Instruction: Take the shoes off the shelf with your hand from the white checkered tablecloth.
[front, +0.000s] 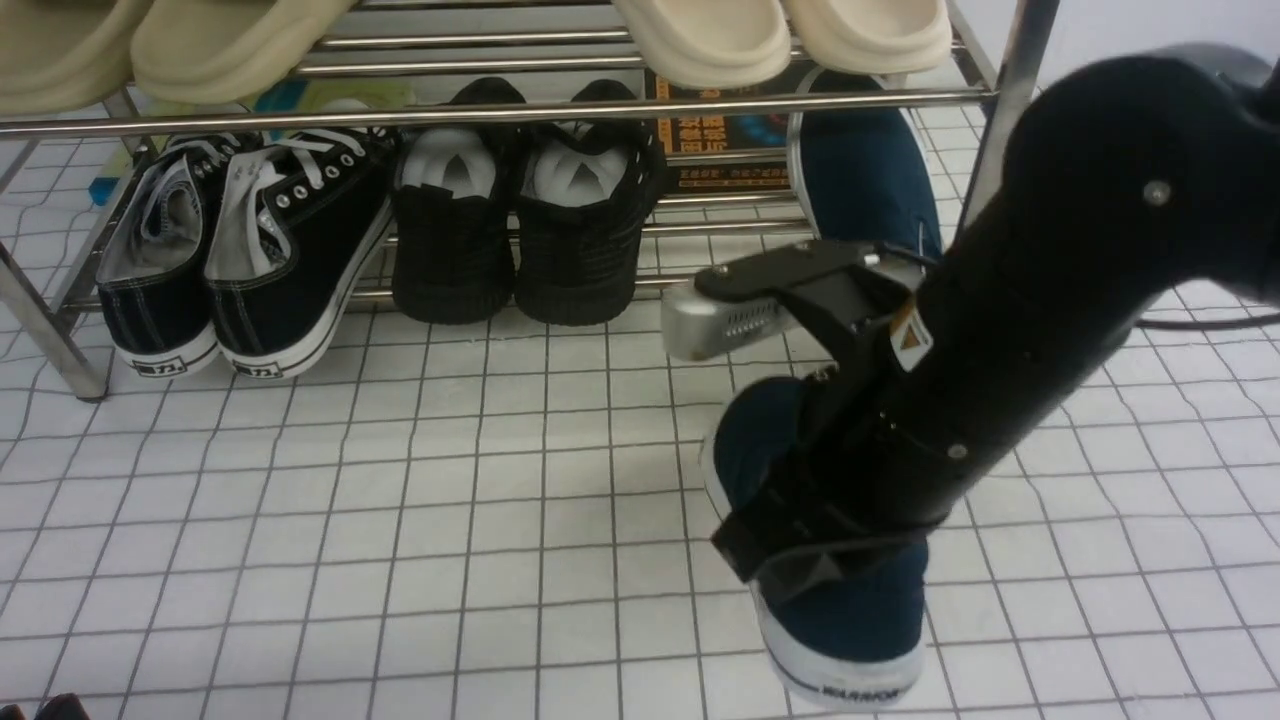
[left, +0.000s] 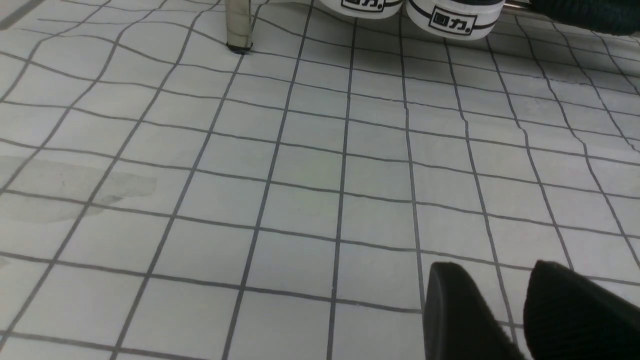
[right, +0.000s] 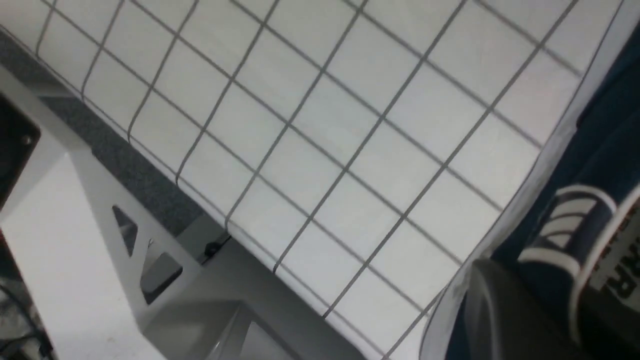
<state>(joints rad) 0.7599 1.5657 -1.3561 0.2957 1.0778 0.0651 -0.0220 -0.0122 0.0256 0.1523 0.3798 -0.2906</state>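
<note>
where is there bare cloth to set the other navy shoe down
The widest bare patch of white checkered tablecloth lies in front of the black lace-up sneakers and black high-tops, left of the navy slip-on held in the right gripper. A narrower strip lies to its right. The shelf is crowded.

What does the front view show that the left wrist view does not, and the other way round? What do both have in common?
Only the front view: the right arm holding one navy shoe over the checkered tablecloth, the other navy shoe on the shelf, the all-black shoes, and the cream slippers on the top tier.
Only the left wrist view: the left gripper, open, with nothing between its fingertips.
Both: that tablecloth, a shelf leg, and the labelled white soles of the black lace-up sneakers.
</note>
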